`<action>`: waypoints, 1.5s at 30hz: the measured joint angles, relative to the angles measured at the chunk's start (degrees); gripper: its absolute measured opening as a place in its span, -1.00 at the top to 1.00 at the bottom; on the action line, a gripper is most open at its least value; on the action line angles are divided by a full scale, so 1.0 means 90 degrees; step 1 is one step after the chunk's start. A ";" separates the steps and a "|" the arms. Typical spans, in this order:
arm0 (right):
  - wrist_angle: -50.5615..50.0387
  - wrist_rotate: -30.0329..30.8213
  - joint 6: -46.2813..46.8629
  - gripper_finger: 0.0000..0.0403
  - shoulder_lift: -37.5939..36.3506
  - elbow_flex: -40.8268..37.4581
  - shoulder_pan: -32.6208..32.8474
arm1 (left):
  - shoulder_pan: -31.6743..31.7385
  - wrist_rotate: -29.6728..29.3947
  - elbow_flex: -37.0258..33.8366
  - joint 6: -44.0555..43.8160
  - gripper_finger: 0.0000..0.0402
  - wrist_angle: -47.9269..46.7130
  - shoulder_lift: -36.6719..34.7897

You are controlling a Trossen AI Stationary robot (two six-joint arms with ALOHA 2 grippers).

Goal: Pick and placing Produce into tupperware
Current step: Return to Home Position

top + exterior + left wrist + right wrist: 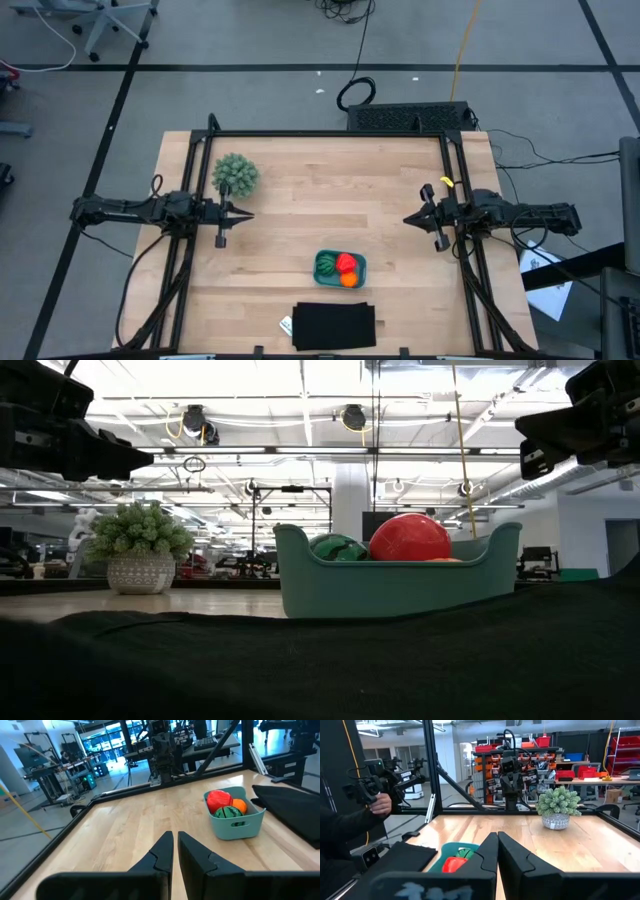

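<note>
The teal tub [340, 268] stands on the table near its front edge. Inside it lie the red piece [346, 262], the orange piece [349, 280] and the striped green piece [327, 266]. The left wrist view shows the tub [234, 822] with all three pieces; the low view shows the tub [395, 582] with the red piece [410, 538] and green piece [338, 547] above its rim. My left gripper [246, 214] hovers shut at the table's left side, near the plant. My right gripper [408, 219] hovers shut at the right side. Neither touches anything.
A bushy green plant in a patterned pot [235, 174] stands at the left, close to my left gripper. A black flat rectangle [334, 326] lies at the front edge before the tub. Bare wood spans the middle of the table. A person's hand [381, 803] shows beyond the table.
</note>
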 joint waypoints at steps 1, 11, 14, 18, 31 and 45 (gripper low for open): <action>-0.0021 0.0000 0.0001 1.00 0.0000 -0.0001 0.0000 | 0.0001 0.0000 -0.0001 0.0062 0.85 0.0000 -0.0001; -0.0222 0.0000 0.0180 1.00 0.0000 0.0000 -0.0002 | 0.0000 0.0001 -0.0001 0.0084 0.85 0.0000 -0.0002; -0.0283 0.0000 0.0173 1.00 0.0005 -0.0001 -0.0002 | 0.0000 0.0000 -0.0001 0.0082 0.85 0.0018 -0.0002; -0.0286 0.0000 0.0154 1.00 0.0002 -0.0001 -0.0002 | 0.0001 -0.0001 -0.0003 0.0071 0.85 0.0024 -0.0002; -0.0286 0.0000 0.0098 1.00 0.0002 -0.0001 -0.0002 | 0.0001 -0.0001 -0.0004 0.0058 0.85 0.0029 -0.0002; -0.0286 0.0000 0.0099 1.00 0.0002 0.0001 -0.0002 | 0.0001 -0.0001 -0.0004 0.0066 0.85 0.0034 -0.0002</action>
